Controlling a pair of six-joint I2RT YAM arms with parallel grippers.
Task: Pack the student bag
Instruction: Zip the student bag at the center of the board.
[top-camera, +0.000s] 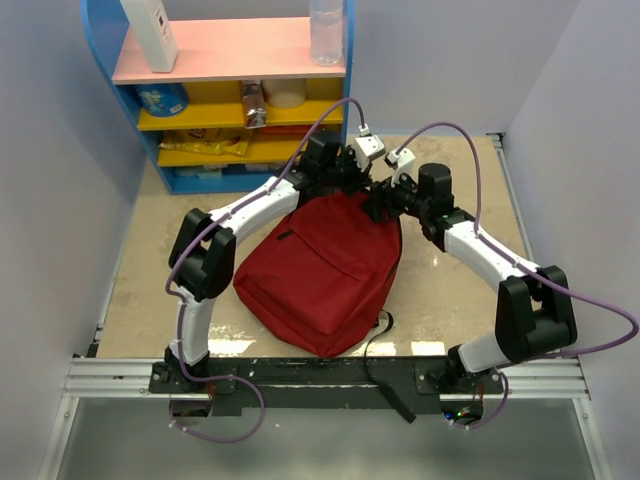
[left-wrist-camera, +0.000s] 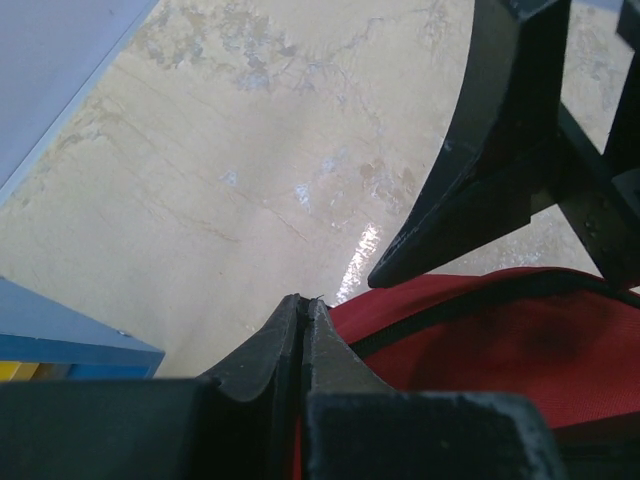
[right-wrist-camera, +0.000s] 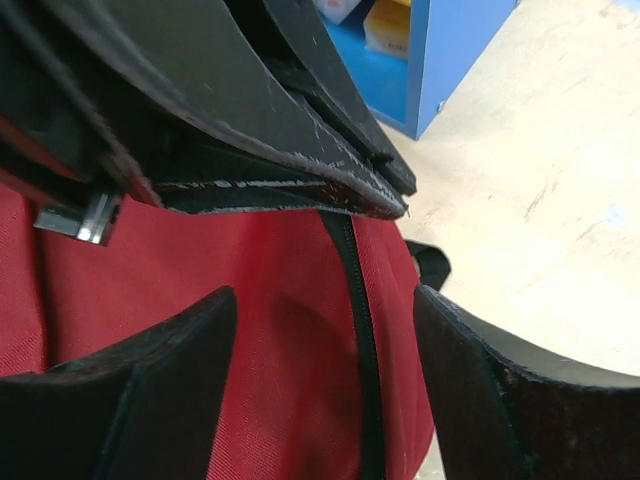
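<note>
The student bag (top-camera: 320, 270) is a large dark red backpack mid-table, its rounded top raised off the table toward the shelf. Both grippers meet at that top end. My left gripper (top-camera: 352, 183) (left-wrist-camera: 301, 300) is shut, its tips resting at the bag's top edge (left-wrist-camera: 500, 340) where the black zipper (right-wrist-camera: 352, 290) ends. I cannot make out anything pinched between them. My right gripper (top-camera: 385, 203) (right-wrist-camera: 325, 340) is open, hovering low over the red fabric (right-wrist-camera: 280, 340). Its fingers (right-wrist-camera: 150, 390) stand on either side of the zipper line without touching it. The left fingers cross the top of the right wrist view.
A blue shelf unit (top-camera: 230, 90) (right-wrist-camera: 440, 60) (left-wrist-camera: 60, 335) stands at the back with a clear bottle (top-camera: 327, 30), a white container (top-camera: 150, 30) and snack packs. A black strap (right-wrist-camera: 430, 262) sticks out beside the bag. Pale walls close in on both sides.
</note>
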